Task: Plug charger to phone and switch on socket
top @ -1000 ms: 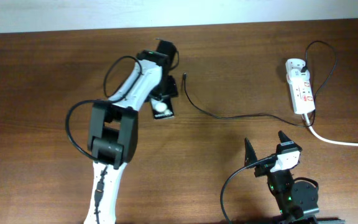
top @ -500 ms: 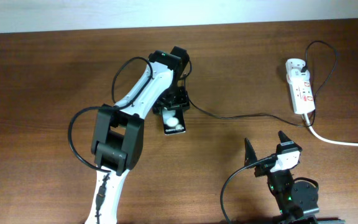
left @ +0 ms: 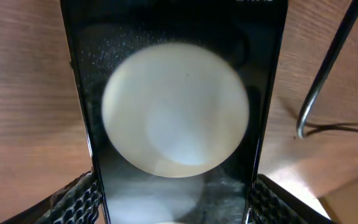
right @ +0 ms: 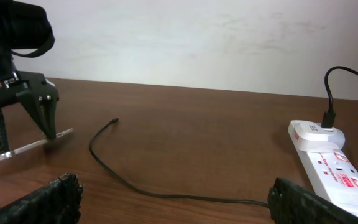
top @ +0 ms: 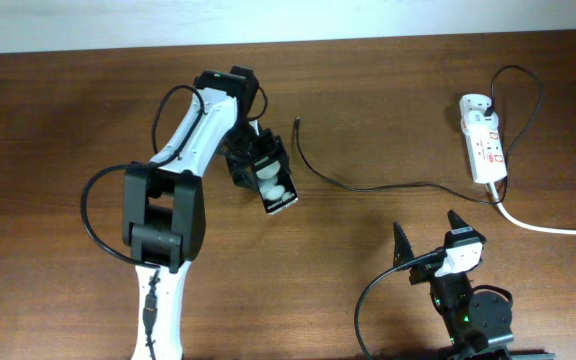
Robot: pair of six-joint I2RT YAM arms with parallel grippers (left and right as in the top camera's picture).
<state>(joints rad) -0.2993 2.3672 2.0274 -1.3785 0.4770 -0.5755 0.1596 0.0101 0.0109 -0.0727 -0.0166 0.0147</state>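
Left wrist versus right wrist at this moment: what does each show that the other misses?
Only the left wrist: the round white patch on the phone, close up. Only the right wrist: the socket, the free tip of the charger, and the left end effector seen from outside, gripping the phone edge-on. Both: the phone, a stretch of charger cable, and the wooden table.

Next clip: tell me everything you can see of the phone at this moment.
The phone is a thin, glossy black rectangular slab with two white round patches and small white lettering at its free end. It sits diagonally, left of the table centre, clamped across its width by the left gripper. The charger tip lies apart, unplugged. The phone is lifted off the table.
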